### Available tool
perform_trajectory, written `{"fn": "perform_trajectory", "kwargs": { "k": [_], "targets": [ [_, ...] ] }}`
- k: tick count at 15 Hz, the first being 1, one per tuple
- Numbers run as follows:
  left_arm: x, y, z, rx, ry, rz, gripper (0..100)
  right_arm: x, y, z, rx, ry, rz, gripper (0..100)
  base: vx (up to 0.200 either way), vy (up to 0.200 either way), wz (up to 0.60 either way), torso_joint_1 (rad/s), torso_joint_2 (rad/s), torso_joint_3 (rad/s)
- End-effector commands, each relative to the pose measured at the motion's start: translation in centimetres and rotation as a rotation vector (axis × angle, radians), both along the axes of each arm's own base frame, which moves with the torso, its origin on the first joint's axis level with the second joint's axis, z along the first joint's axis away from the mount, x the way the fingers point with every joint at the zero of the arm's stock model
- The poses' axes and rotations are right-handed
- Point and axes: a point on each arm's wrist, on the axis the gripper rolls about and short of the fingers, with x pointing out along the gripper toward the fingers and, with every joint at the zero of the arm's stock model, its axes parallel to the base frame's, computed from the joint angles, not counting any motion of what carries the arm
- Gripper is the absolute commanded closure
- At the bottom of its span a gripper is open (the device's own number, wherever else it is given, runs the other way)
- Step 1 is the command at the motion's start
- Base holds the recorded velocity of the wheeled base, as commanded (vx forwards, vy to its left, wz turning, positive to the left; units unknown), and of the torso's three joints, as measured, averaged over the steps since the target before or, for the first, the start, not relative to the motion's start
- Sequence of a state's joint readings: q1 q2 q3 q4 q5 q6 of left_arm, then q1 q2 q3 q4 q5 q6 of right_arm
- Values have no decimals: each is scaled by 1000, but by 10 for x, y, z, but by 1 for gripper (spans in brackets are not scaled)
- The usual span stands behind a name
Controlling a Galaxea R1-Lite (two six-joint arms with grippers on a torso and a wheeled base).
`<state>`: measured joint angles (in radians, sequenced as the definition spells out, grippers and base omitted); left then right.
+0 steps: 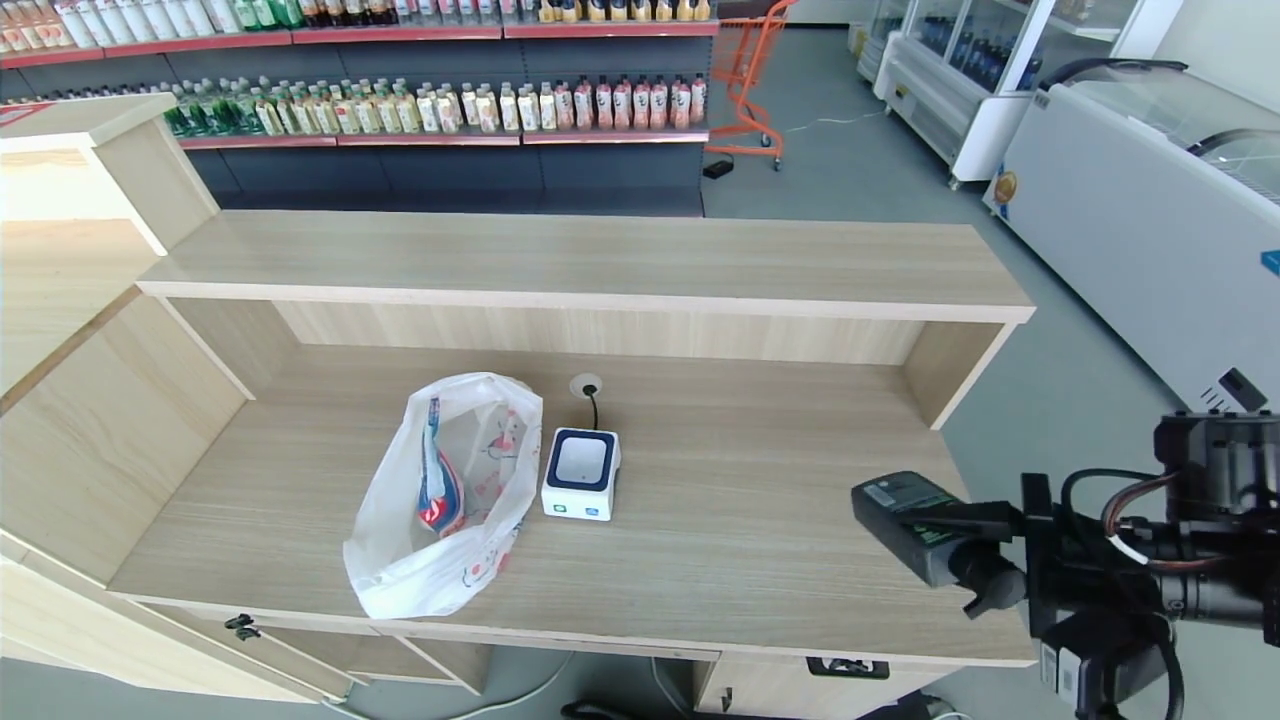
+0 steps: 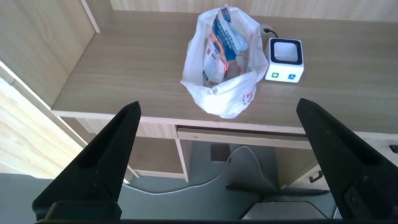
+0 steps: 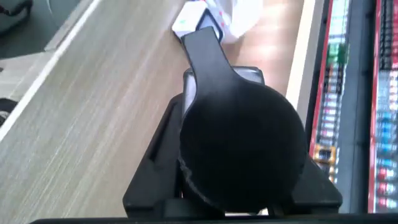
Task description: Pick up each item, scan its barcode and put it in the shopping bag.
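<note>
Right now the right gripper (image 1: 950,528) is clamped on a dark pack (image 1: 900,505) above the counter's (image 1: 750,540) right front corner. The left gripper (image 2: 217,109) hangs off the front edge, fingers spread apart. The shopping bag (image 1: 400,570), with a blue-and-red packet (image 1: 438,490) inside, lies mid-counter just beside the scanner (image 1: 581,473).

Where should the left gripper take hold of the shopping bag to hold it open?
Probably the loose upper rim of the shopping bag on its side away from the scanner, pinched from above by the left gripper, which is open. The bag stands slumped with its mouth wide open at the top, and packets fill its middle.
</note>
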<state>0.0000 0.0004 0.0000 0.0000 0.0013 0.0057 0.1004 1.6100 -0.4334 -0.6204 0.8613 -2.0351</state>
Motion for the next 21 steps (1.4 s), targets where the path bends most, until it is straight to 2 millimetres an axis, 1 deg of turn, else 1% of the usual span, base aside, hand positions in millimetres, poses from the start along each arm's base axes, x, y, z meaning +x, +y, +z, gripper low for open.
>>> {"fn": "perform_trajectory", "kwargs": {
  "k": [1, 2, 3, 4, 6, 7, 8, 10, 12, 13, 19, 21],
  "targets": [
    [0, 0, 0, 0, 1, 0, 0, -18, 37, -16, -91, -11, 283, 100, 0, 0, 0, 0, 0, 0],
    [0, 0, 0, 0, 1, 0, 0, -17, 38, -18, -129, -75, 323, 100, 0, 0, 0, 0, 0, 0],
    [0, 0, 0, 0, 1, 0, 0, -17, 38, -18, -134, -91, 329, 100, 0, 0, 0, 0, 0, 0],
    [0, 0, 0, 0, 1, 0, 0, -16, 39, -17, -174, -281, 440, 100, 0, 0, 0, 0, 0, 0],
    [0, 0, 0, 0, 1, 0, 0, -17, 52, -23, -90, -353, 614, 100, 0, 0, 0, 0, 0, 0],
    [0, 0, 0, 0, 1, 0, 0, -18, 67, -19, -17, -434, 739, 100, 0, 0, 0, 0, 0, 0],
    [0, 0, 0, 0, 1, 0, 0, -20, 68, -19, 1, -456, 767, 100, 0, 0, 0, 0, 0, 0],
    [0, 0, 0, 0, 1, 0, 0, -18, 68, -21, 0, -463, 771, 100, 0, 0, 0, 0, 0, 0],
    [0, 0, 0, 0, 1, 0, 0, -13, 70, -21, -1, -489, 774, 100, 0, 0, 0, 0, 0, 0],
    [0, 0, 0, 0, 1, 0, 0, -11, 72, -21, 10, -525, 791, 100, 0, 0, 0, 0, 0, 0],
    [0, 0, 0, 0, 1, 0, 0, -10, 80, -17, 20, -563, 817, 100, 0, 0, 0, 0, 0, 0],
    [0, 0, 0, 0, 1, 0, 0, -3, 86, -12, 22, -592, 823, 100, 0, 0, 0, 0, 0, 0]
  ]
}}
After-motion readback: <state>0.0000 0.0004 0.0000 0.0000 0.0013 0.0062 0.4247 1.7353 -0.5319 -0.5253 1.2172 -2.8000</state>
